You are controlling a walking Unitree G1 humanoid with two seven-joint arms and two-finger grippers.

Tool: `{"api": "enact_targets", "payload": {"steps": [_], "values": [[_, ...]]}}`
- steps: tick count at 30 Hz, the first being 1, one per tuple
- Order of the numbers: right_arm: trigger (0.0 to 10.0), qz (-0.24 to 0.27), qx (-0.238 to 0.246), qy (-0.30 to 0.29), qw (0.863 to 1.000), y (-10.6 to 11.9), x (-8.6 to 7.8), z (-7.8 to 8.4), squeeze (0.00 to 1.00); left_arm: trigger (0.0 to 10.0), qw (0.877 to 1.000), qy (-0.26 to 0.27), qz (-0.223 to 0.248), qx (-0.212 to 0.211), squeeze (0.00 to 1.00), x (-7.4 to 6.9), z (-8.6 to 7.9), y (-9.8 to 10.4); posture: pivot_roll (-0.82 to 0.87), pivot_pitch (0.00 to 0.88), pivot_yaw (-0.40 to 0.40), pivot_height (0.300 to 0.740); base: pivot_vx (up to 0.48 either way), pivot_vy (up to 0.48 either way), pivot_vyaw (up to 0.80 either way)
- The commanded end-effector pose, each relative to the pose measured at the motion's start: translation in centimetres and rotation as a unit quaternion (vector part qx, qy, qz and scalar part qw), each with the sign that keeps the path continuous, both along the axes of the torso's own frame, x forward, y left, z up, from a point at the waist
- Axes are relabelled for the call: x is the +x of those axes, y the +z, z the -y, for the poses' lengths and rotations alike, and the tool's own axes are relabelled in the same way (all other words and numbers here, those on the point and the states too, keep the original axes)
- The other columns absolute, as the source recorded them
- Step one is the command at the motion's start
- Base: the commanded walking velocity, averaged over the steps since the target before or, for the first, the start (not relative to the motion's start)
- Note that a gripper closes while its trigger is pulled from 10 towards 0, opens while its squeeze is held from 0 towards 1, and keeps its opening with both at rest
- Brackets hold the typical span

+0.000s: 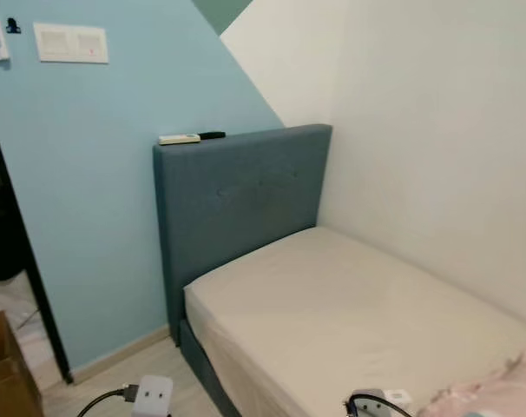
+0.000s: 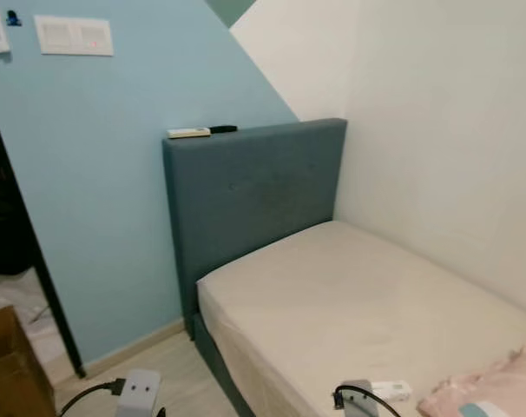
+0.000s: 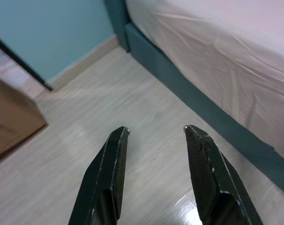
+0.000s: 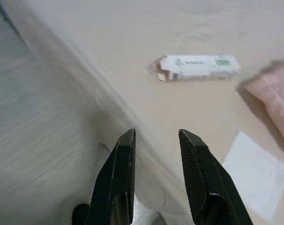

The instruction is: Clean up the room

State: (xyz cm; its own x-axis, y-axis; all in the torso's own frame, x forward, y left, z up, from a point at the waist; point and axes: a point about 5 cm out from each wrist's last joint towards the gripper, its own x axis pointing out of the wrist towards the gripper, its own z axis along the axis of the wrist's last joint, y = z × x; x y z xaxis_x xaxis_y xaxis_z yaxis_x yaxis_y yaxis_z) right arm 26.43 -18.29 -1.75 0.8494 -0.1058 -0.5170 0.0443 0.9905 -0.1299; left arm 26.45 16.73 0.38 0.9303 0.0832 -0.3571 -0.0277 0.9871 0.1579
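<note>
A bed with a bare cream mattress point(image 1: 332, 304) and a blue-grey headboard point(image 1: 237, 195) stands in the corner. On the mattress lies a white wipes packet point(image 4: 196, 67), next to a pink pillow point(image 4: 273, 93) and a flat white sheet point(image 4: 257, 173). My right gripper point(image 4: 156, 133) hangs open over the bed's near edge, short of the packet, with nothing between its fingers. My left gripper point(image 3: 156, 130) is open and empty above the pale wood floor point(image 3: 109, 140) beside the bed frame. A white remote point(image 1: 178, 139) and a black one point(image 1: 212, 135) rest on top of the headboard.
A brown cardboard box point(image 1: 7, 373) sits on the floor at the left, by a dark doorway point(image 1: 3, 217). Walls close in behind and to the right of the bed. A strip of floor runs between box and bed.
</note>
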Motion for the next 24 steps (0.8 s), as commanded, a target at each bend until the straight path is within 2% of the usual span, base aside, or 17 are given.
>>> {"api": "enact_targets", "payload": {"steps": [1, 13, 17, 24], "values": [[10.0, -0.018, 0.017, -0.010, 1.000, -0.75, -0.83, -0.24, 0.00, 10.0, 1.000, -0.004, -0.001, 0.010, 0.00, -0.07, -0.13, -0.06, 0.00, 0.071, -0.043, 0.740, 0.000, 0.000, -0.80], [10.0, -0.020, -0.004, -0.010, 1.000, -0.84, -1.13, 0.19, 0.00, 10.0, 1.000, -0.025, -0.002, -0.006, 0.00, -0.17, 0.37, -0.14, 0.00, 0.062, -0.036, 0.740, 0.000, 0.000, -0.80], [10.0, -0.015, 0.011, -0.011, 1.000, -0.73, -1.05, 0.21, 0.00, 10.0, 1.000, -0.025, 0.001, -0.004, 0.00, -0.11, 0.48, -0.03, -0.01, 0.057, -0.035, 0.740, 0.000, 0.000, -0.80], [10.0, -0.009, 0.005, -0.015, 1.000, -0.61, -1.17, 0.46, 0.00, 10.0, 1.000, -0.026, 0.007, -0.005, 0.00, -0.16, 0.52, 0.02, -0.02, 0.050, -0.029, 0.740, 0.000, 0.000, -0.80]]}}
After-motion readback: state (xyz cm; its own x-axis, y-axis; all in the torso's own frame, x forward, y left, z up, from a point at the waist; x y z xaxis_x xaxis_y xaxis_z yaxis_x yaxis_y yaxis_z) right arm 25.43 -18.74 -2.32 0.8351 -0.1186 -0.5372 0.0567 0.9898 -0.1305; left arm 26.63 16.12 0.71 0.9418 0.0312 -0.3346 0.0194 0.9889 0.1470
